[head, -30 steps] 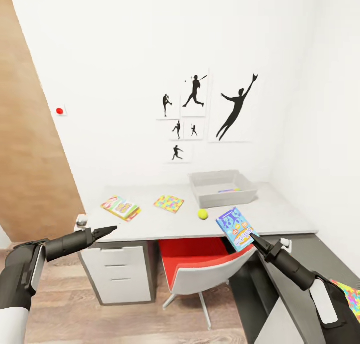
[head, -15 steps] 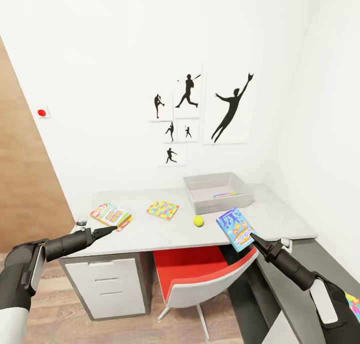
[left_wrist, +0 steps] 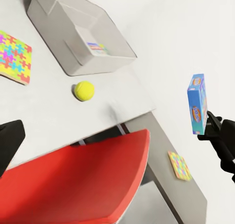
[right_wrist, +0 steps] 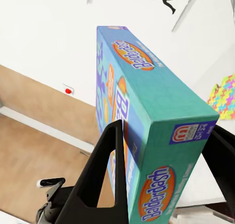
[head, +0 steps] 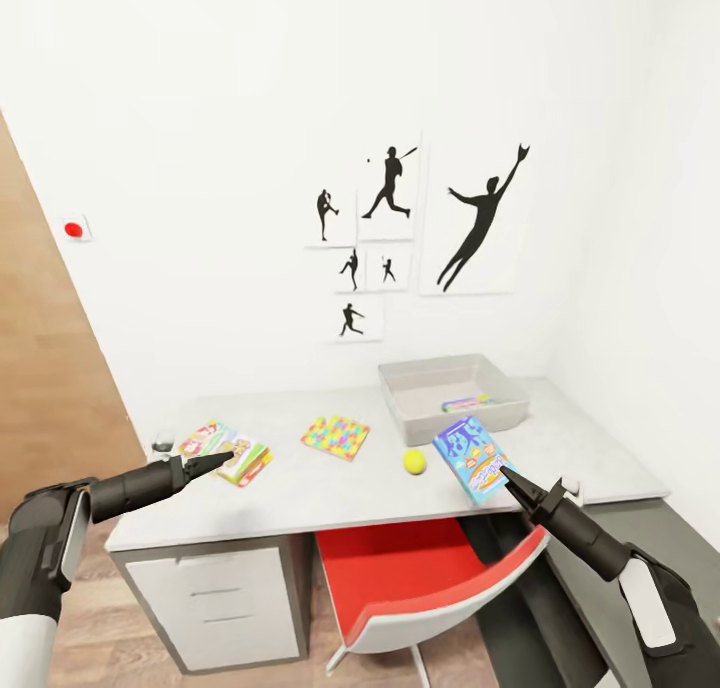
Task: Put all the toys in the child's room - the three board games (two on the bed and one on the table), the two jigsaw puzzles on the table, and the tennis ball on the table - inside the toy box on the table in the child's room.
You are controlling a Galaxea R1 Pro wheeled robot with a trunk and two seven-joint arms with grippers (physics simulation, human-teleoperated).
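Over the near edge of the table [head: 330,503], right gripper [head: 506,478] clamped on the bottom corner of the blue board game [head: 474,458], box standing up tilted above the fingers. From the right wrist view, both fingers [right_wrist: 105,170] pinching the flat faces of that box [right_wrist: 147,136], "Balderdash" printed along the edge. No slack visible, so looks like a firm grip.

Toy box [head: 452,398] further back on the table and a touch left of the held game, well apart but straight ahead of the right arm. Something small and colourful already lying inside it. Clearly the right arm's job: much nearer the tray than the left. Long axis of the box running up and away from the fingers, leaning toward the tray, so probably just a forward reach and a tip down flat over the rim.

Left gripper [head: 222,458] wide open with nothing in it, hovering near the flat colourful box [head: 226,451] at the table's left end; can't tell whether touching.

Still out on the table: jigsaw puzzle [head: 336,436] in the middle, tennis ball [head: 414,461] just in front of the tray. Second puzzle square [left_wrist: 179,165] on the lower grey surface off to the right, seen from the left wrist view. Red chair [head: 420,578] tucked under the desk.
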